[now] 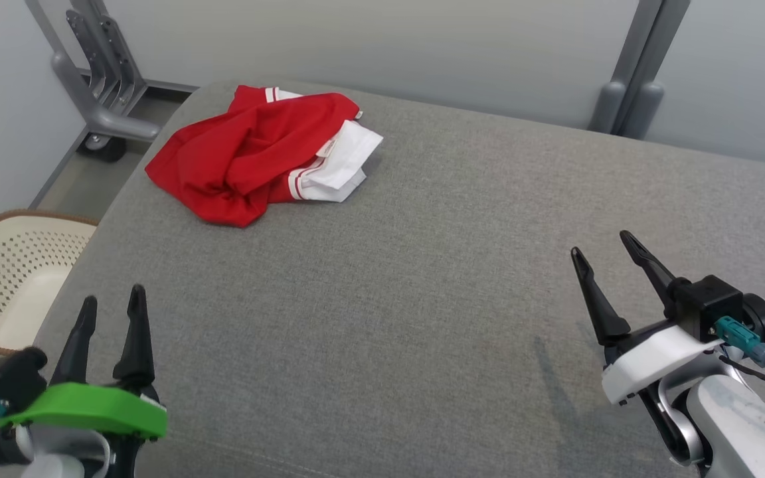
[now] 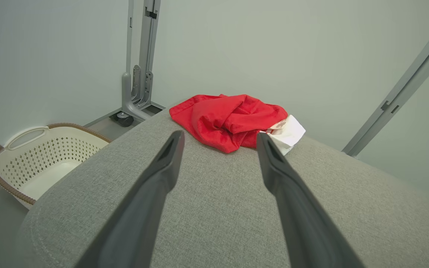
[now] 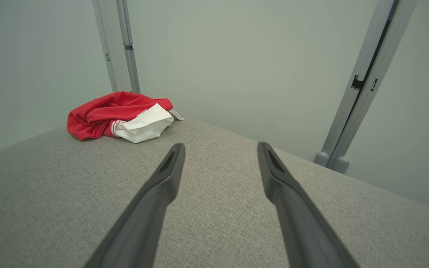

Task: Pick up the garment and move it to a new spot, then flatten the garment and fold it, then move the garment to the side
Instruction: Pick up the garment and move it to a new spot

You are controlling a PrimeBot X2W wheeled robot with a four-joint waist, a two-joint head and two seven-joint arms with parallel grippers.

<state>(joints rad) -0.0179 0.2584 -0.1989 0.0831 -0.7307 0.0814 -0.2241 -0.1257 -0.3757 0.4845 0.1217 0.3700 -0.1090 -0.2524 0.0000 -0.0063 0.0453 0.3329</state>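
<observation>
A crumpled red garment (image 1: 250, 153) with white trim and a white part lies bunched at the far left of the grey padded surface (image 1: 435, 279). It shows ahead of the left fingers as the red garment (image 2: 229, 119), and far off to the left as the garment (image 3: 117, 117) in the right wrist view. My left gripper (image 1: 112, 299) stands open near the front left edge, well short of the garment, nothing between its fingers. My right gripper (image 1: 601, 242) is open at the front right, far from the garment. Both grippers (image 2: 220, 136) (image 3: 220, 147) hover over bare fabric.
A cream perforated laundry basket (image 1: 4, 279) stands on the floor beside the surface's left edge, also seen as the basket (image 2: 43, 160). Grey metal frame posts (image 1: 100, 73) (image 1: 635, 73) rise behind the surface against a pale wall. The surface's middle and right are bare fabric.
</observation>
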